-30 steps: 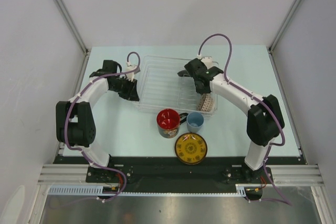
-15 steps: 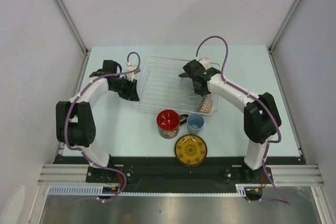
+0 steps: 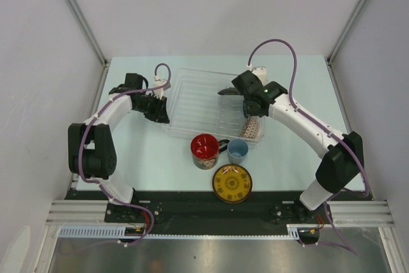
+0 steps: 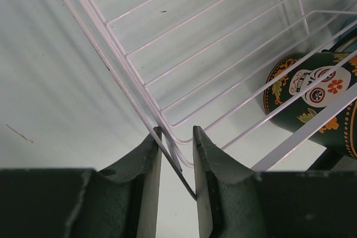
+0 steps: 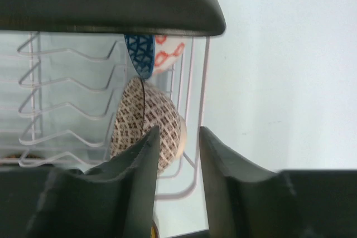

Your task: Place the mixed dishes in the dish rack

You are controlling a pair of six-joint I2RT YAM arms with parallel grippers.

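Observation:
The clear dish rack (image 3: 198, 100) lies mid-table. My left gripper (image 3: 160, 110) is shut on the rim wire at the rack's left side (image 4: 139, 82), with the wire crossing between its jaws (image 4: 175, 133). The patterned bowl (image 3: 253, 127) stands on edge in the rack's right end and also shows in the right wrist view (image 5: 146, 120). My right gripper (image 3: 248, 107) hovers just above the bowl, jaws apart and empty (image 5: 176, 133). A black plate (image 3: 226, 91) seems to stand on edge in the rack. The red mug (image 3: 204, 149), light-blue cup (image 3: 238, 150) and yellow saucer (image 3: 232, 181) sit on the table in front of the rack.
The mug's dark skull-patterned side shows through the rack wires in the left wrist view (image 4: 312, 96). White walls with metal posts close in the table on the left, right and back. The black base rail runs along the near edge.
The right arm's elbow has swung out to the right and its gripper has shifted slightly right over the bowl. The left arm, rack and dishes have not moved.

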